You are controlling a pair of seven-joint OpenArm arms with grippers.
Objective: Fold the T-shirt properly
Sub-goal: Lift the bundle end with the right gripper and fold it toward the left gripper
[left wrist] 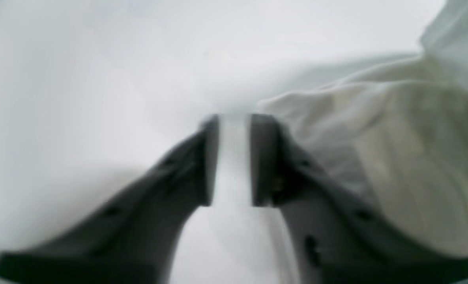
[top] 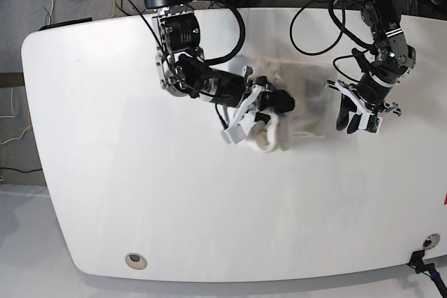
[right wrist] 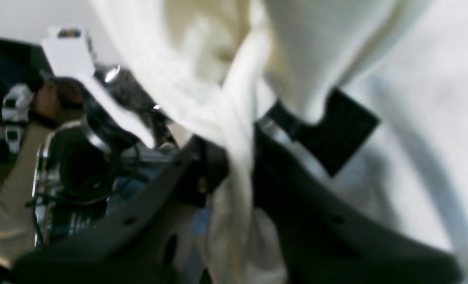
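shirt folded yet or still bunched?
Bunched, not folded. The T-shirt lies crumpled on the table; the right gripper jaws pinch a twisted wad, the left gripper holds nothing.

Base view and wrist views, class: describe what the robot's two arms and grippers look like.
Both arms are black with bare metal joints and looping black cables. The left gripper and right gripper mix black and white parts in the base view. Close up, the fingers are dark grey, tapered, with small holes.

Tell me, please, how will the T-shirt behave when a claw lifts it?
Probably floppy: the T-shirt bunches into a rope-like fold inside the right claw. Likely light, since the right claw alone holds part of it up in the base view. It may sag and twist.
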